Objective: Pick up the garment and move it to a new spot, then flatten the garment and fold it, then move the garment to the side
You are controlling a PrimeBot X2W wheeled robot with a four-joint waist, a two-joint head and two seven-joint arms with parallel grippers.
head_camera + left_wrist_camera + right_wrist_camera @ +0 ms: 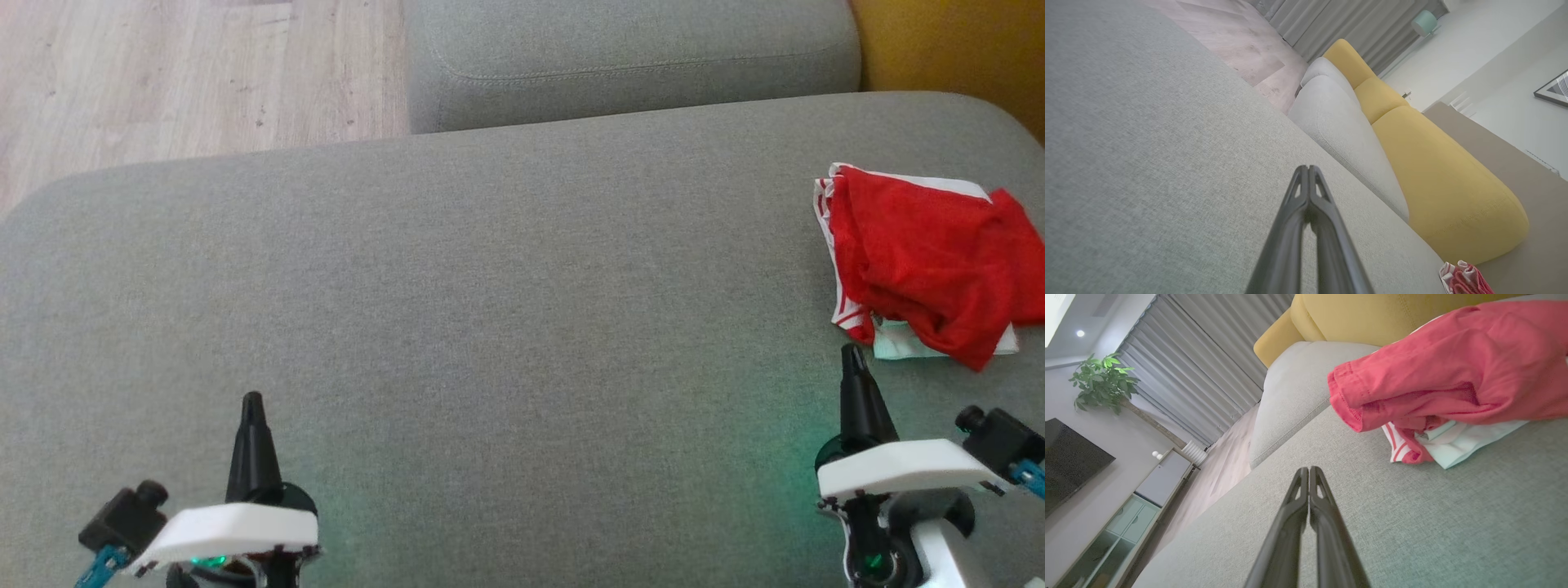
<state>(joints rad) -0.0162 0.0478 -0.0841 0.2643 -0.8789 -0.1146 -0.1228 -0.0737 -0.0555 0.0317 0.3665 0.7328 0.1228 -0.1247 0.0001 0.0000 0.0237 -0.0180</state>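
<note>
Red and white on flecked grey
Garment (922, 261) bright red, with white edging striped in red and a pale mint-white layer beneath; sofa seat (490, 310) light grey in a fine woven fleck, second cushion (629, 57) the same grey with tonal stitching; backrest (1433, 171) plain mustard yellow; floor (180, 73) pale wood grain, beige-pink; left pincer (252, 402) and right pincer (853, 353) black-fingered under white shells, green glow below, blue clips at the outer edges; curtains (1200, 375) grey in vertical pleats; plant (1102, 381) green; screen (1069, 457) black; cabinet (1131, 514) pale mint and white
</note>
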